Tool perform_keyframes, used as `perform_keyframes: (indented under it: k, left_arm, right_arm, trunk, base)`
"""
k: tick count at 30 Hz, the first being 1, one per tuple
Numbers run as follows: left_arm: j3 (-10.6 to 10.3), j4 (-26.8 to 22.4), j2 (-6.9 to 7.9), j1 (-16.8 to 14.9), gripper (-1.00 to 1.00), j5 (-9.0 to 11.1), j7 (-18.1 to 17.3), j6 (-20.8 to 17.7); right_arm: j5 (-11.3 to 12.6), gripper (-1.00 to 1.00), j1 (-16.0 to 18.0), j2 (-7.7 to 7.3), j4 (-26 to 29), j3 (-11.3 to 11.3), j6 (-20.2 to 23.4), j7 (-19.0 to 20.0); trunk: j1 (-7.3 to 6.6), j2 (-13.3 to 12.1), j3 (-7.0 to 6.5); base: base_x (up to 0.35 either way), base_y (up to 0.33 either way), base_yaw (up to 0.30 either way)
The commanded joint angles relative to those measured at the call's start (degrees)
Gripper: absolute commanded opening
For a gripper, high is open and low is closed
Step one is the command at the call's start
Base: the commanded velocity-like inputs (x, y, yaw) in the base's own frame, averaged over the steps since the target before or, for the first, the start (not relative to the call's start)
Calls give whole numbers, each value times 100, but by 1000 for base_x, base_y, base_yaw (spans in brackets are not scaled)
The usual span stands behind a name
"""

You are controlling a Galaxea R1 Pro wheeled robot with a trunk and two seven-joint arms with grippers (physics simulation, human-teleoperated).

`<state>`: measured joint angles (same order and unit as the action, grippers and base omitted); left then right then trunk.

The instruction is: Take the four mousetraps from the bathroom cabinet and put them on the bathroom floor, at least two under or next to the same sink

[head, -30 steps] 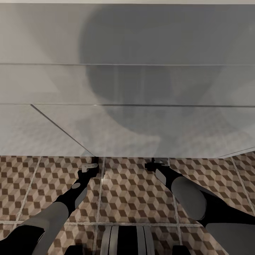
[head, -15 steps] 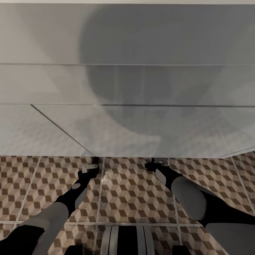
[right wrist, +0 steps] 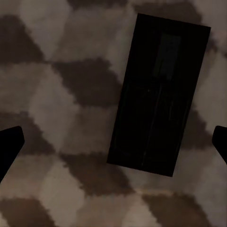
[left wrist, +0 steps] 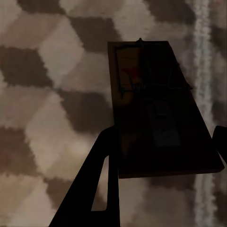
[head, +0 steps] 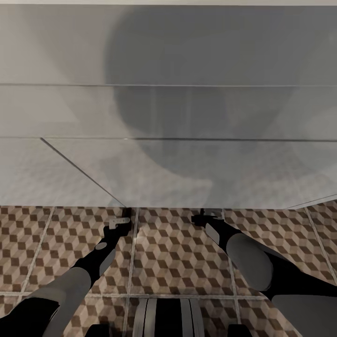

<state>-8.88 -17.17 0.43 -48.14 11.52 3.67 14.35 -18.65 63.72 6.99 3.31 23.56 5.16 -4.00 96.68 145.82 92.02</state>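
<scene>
Where the head view begins, at the robot's own trunk, both arms reach forward and down over the bathroom floor (head: 178, 252), whose cube-patterned tiles are split by pale grout lines. Farther out, the left gripper (head: 120, 221) and the right gripper (head: 206, 217) hang low, just in front of the bottom edge of the bathroom sink (head: 187, 159), a wide white unit with flat panels that rises beyond them and carries a large soft shadow on its front.

Along the left wrist view, the left gripper (left wrist: 163, 156) has one dark finger (left wrist: 101, 179) pressed against the long edge of a mousetrap (left wrist: 156, 118), and the other finger only peeks in at the far edge of the board; the jaws look clamped on the trap, though the far contact is mostly hidden. That trap shows a tan patch, a small red spot and dark wire parts, with the tiles blurred behind it and a grout line beside it.

Along the right wrist view, the right gripper (right wrist: 113, 142) has its fingertips (right wrist: 10, 142) spread wide apart at either side, touching nothing. Between them, past the tips, a second mousetrap (right wrist: 158, 94) lies flat on the tiles, dark in shade and slightly tilted against the pattern.
</scene>
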Motion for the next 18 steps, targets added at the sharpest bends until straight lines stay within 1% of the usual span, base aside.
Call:
perform_keyframes:
  k: [1,12,18]
  left_arm:
    - [-51,-10,3,-2,-100,27,46,25]
    - [-52,-306,-56,-17,-100,10,46,89]
    - [-53,-391,-142,-246,-100,1,46,108]
  right_arm:
    - [-60,100,0,4,12,43,36,-13]
    - [-61,100,0,-4,12,43,46,-13]
    - [-67,100,0,-5,12,42,21,-13]
  trunk:
    - [-1,1,3]
    - [-1,1,3]
    - [-1,1,3]
  base:
    - [0,0,0]
    - [0,0,0]
    - [0,0,0]
